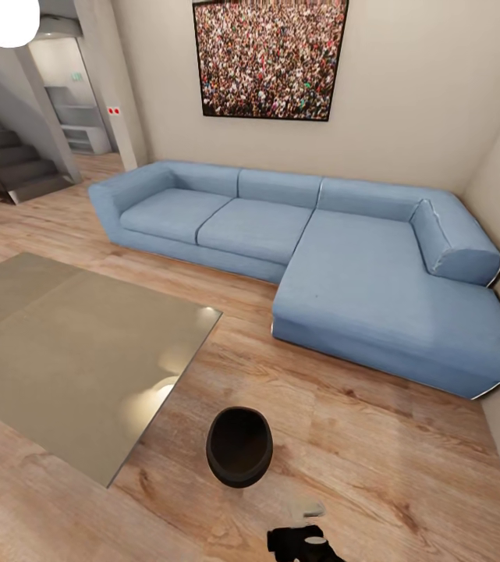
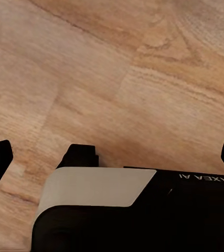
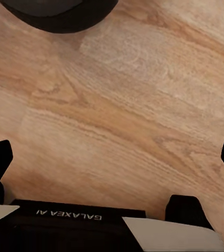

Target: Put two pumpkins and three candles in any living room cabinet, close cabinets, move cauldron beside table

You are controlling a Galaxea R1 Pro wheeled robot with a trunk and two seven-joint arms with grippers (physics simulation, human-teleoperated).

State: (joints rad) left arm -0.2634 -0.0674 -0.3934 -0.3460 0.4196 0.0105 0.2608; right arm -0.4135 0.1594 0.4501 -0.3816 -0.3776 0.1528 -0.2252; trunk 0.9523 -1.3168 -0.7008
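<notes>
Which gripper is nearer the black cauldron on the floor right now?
Right. The cauldron sits on the wood floor just ahead of the right gripper, whose jaws stand wide. The left gripper faces bare floor, no cauldron ahead.

You are looking at a home living room, rendered in simulation. A large light-blue corner sofa (image 1: 320, 265) with a chaise section stands against cream walls, beneath a big framed picture of a dense crowd (image 1: 269, 56). A low rectangular table (image 1: 62, 351) with a glossy grey-beige top sits in front of the sofa on warm wood-plank flooring (image 1: 374, 460), the same planks you see in both wrist views. At the far left a dark staircase (image 1: 8, 160) climbs upward, and beyond it a doorway opens onto a pale shelf unit (image 1: 82, 125). A small black cauldron (image 1: 239, 446) stands on the floor just beside the table's corner.
</notes>
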